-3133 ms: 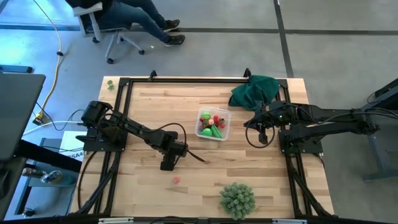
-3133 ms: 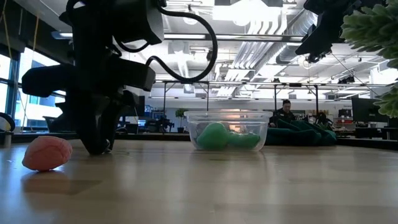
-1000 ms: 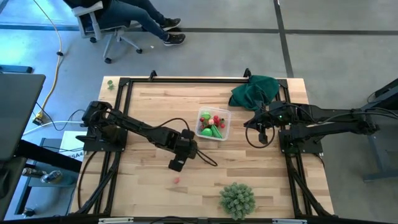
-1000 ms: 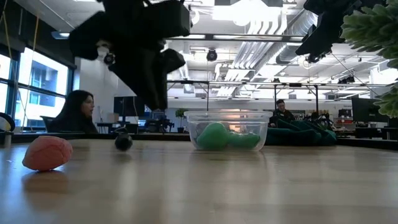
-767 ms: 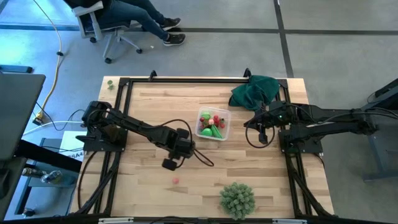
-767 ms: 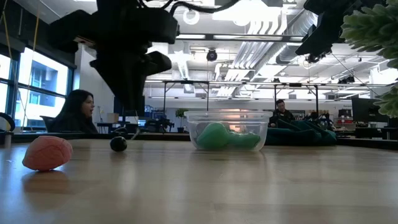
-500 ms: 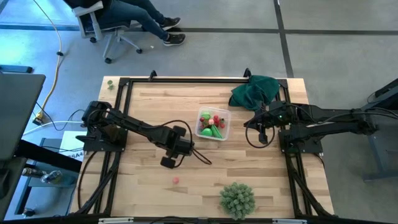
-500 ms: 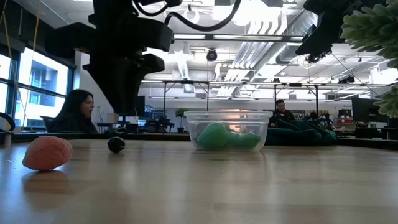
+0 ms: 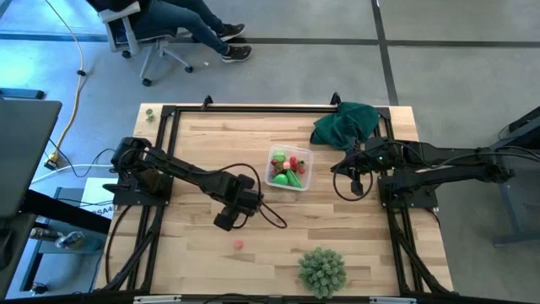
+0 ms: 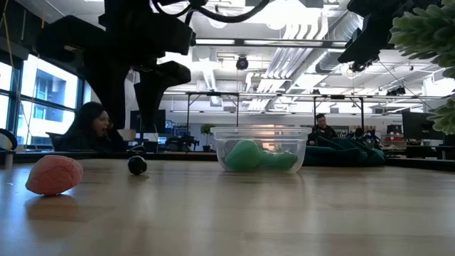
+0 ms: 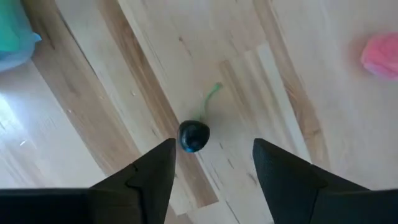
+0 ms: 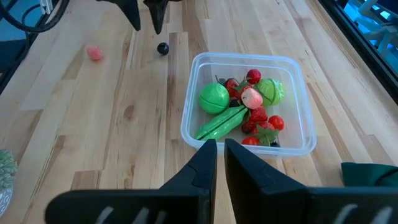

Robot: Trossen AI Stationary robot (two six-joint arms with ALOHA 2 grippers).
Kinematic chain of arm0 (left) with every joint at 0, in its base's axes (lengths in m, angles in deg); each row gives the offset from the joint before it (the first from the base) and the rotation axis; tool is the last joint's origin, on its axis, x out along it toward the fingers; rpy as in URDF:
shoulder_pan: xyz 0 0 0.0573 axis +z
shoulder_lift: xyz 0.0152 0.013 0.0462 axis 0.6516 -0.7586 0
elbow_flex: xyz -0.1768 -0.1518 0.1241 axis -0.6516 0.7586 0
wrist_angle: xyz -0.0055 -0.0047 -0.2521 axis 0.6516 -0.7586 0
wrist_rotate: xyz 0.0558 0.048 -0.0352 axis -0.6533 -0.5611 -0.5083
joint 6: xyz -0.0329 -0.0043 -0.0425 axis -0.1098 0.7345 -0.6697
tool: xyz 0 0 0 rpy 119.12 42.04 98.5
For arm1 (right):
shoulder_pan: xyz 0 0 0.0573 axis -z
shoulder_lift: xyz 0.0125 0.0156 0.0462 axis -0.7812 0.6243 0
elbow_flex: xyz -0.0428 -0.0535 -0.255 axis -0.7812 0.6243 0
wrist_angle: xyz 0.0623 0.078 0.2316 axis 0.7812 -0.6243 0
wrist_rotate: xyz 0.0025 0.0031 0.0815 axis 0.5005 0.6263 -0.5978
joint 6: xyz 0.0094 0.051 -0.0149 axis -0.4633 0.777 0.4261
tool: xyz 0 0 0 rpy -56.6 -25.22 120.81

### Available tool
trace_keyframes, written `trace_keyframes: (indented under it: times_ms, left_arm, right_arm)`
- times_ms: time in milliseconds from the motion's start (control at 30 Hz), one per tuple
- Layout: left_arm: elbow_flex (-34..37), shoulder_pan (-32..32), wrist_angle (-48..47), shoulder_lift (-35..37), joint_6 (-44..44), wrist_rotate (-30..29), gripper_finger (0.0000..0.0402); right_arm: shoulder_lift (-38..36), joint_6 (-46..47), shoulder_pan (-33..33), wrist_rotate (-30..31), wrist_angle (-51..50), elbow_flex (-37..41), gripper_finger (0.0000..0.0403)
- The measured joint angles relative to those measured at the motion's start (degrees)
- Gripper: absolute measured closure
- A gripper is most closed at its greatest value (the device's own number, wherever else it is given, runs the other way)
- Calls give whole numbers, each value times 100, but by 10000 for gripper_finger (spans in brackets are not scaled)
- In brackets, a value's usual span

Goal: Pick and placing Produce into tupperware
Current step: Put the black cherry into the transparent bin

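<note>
The clear tupperware [image 9: 289, 169] [image 12: 249, 102] stands mid-table, holding red and green produce. A small dark berry [image 11: 194, 137] [image 10: 137, 165] with a thin green stem lies on the wood to its left. A pink piece [image 9: 239, 245] [image 10: 54, 175] lies nearer the front edge. My left gripper [image 11: 214, 168] [image 10: 131, 131] hangs open above the dark berry, pointing straight down; the berry lies just off one fingertip and is not touched. My right gripper [image 12: 221, 152] [image 9: 346, 167] waits shut in the air to the right of the tupperware.
A pale-green spiky ball [image 9: 321, 270] sits at the front edge. A dark green cloth [image 9: 346, 124] lies bunched at the far right corner. A black frame [image 9: 253, 108] rims the table. Bare wood lies left of and in front of the tupperware.
My left gripper has tipped from a slant beside the tupperware to pointing straight down, and its fingers have opened. The dark berry has stayed on the table below it.
</note>
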Motion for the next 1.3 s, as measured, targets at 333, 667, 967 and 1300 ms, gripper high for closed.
trace_keyframes:
  times_ms: [333, 667, 967, 1300]
  left_arm:
    - [243, 243, 180, -273, 290, -53, 224]
    - [411, 348, 384, -455, 414, 168, 247]
    - [417, 348, 781, -456, 413, 135, 247]
    - [415, 344, 891, -456, 528, 771, 254]
  right_arm:
    - [0, -1, 0, 2, -19, -1, 379]
    - [-1, 1, 0, 1, -30, 1, 379]
    - [-1, 1, 0, 1, -41, -1, 379]
    - [-1, 1, -2, 0, -40, -1, 379]
